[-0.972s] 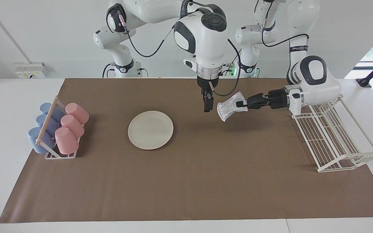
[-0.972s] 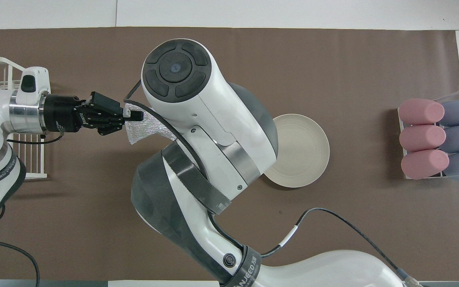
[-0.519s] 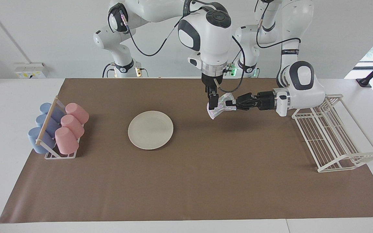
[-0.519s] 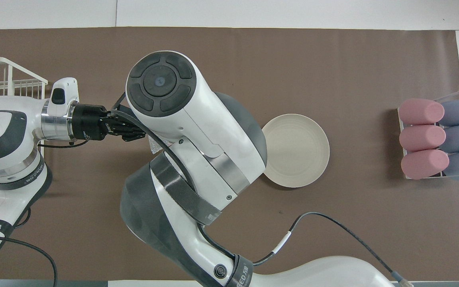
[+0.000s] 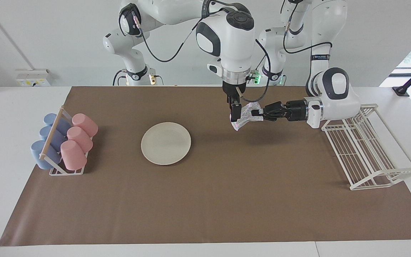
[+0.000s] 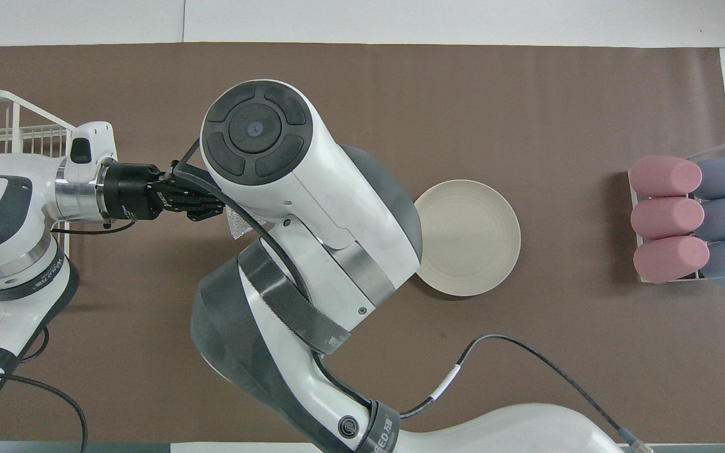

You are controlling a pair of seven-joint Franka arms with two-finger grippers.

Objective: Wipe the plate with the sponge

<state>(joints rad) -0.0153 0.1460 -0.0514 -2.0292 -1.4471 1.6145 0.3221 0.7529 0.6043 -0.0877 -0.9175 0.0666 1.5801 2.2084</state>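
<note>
The cream-white plate (image 5: 166, 143) lies flat on the brown mat, and also shows in the overhead view (image 6: 472, 245). The silvery mesh sponge (image 5: 245, 117) hangs in the air over the mat, beside the plate toward the left arm's end. My right gripper (image 5: 234, 115) points down and is open at the sponge's end nearest the plate. My left gripper (image 5: 261, 111) reaches in level and holds the sponge's other edge. In the overhead view my right arm hides its own gripper; a bit of the sponge (image 6: 238, 221) and the left gripper (image 6: 216, 206) show.
A rack of pink and blue cups (image 5: 64, 142) stands at the right arm's end of the mat. A white wire dish rack (image 5: 366, 150) stands at the left arm's end, under the left arm's wrist.
The left gripper brought the sponge to the right gripper, which is still open. In the last half second the left gripper drew back a little toward the wire rack; the sponge stayed with the left gripper.
</note>
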